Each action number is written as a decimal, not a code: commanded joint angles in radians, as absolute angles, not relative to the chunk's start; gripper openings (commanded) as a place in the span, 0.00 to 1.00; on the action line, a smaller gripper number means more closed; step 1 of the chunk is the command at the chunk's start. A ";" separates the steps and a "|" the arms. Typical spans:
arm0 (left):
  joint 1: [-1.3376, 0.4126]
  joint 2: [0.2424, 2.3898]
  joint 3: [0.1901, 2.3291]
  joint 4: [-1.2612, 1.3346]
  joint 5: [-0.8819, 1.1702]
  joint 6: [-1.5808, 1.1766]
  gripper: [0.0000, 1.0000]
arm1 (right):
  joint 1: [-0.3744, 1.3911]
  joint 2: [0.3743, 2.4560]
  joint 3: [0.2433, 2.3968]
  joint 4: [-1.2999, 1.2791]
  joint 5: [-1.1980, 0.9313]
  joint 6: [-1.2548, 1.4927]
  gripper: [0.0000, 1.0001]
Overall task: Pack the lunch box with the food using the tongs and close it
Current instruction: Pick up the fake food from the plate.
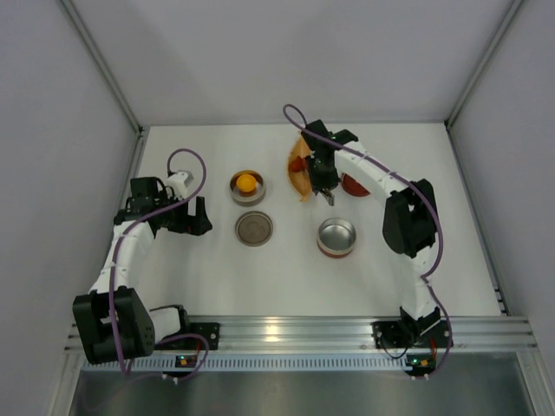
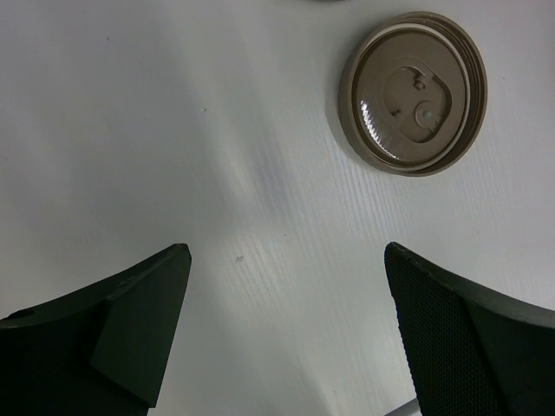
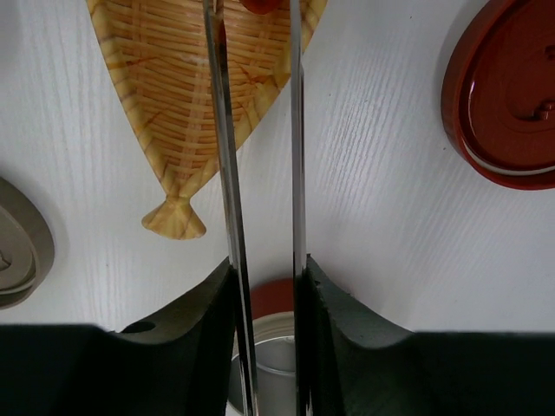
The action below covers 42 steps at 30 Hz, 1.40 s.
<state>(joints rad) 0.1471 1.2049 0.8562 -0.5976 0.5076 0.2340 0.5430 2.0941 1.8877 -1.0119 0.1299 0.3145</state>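
Note:
My right gripper (image 3: 267, 277) is shut on the tongs (image 3: 221, 130), pressing their two thin silver arms from both sides. The tongs reach forward over the orange leaf-shaped dish (image 3: 186, 78), and a red piece of food (image 3: 260, 4) shows between their arms at the top edge. From above, that gripper (image 1: 323, 178) hangs over the dish (image 1: 300, 178), next to the red food (image 1: 299, 162). One lunch box tin (image 1: 247, 187) holds an orange-yellow piece (image 1: 247, 181). A second steel tin (image 1: 336, 237) stands empty. My left gripper (image 2: 286, 251) is open over bare table.
A brown lid (image 2: 412, 91) lies flat near the left gripper, seen from above as the brown lid (image 1: 254, 229). A red lid (image 3: 512, 95) lies right of the dish. White walls close in the table on three sides.

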 commanded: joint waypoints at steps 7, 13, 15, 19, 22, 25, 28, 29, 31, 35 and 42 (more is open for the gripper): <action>0.152 1.206 0.859 -0.563 0.523 0.230 0.98 | 0.558 2.022 1.937 -1.009 0.141 0.279 0.01; 0.153 1.198 0.859 -0.563 0.522 0.227 0.98 | 0.555 1.896 1.902 -0.937 0.133 0.233 0.00; 0.153 1.195 0.857 -0.564 0.517 0.227 0.98 | 0.552 1.853 1.852 -0.873 0.133 0.204 0.00; 0.152 1.186 0.853 -0.558 0.514 0.227 0.98 | 0.538 1.751 1.798 -0.812 0.124 0.166 0.00; 0.152 1.187 0.853 -0.558 0.517 0.229 0.98 | 0.520 1.701 1.760 -0.792 0.086 0.126 0.00; 0.155 1.184 0.854 -0.564 0.512 0.239 0.98 | 0.485 1.652 1.724 -0.798 0.008 0.057 0.00; 0.153 1.177 0.853 -0.572 0.502 0.248 0.98 | 0.419 1.559 1.652 -0.816 -0.142 -0.036 0.00; 0.152 1.174 0.851 -0.571 0.503 0.250 0.98 | 0.399 1.527 1.597 -0.824 -0.175 -0.060 0.00; 0.153 1.167 0.850 -0.572 0.506 0.252 0.98 | 0.342 1.432 1.539 -0.845 -0.286 -0.152 0.00; 0.152 1.154 0.844 -0.565 0.506 0.247 0.98 | 0.288 1.246 1.366 -0.948 -0.403 -0.366 0.00; 0.153 1.150 0.847 -0.563 0.515 0.249 0.98 | 0.285 0.973 1.164 -1.127 -0.434 -0.537 0.00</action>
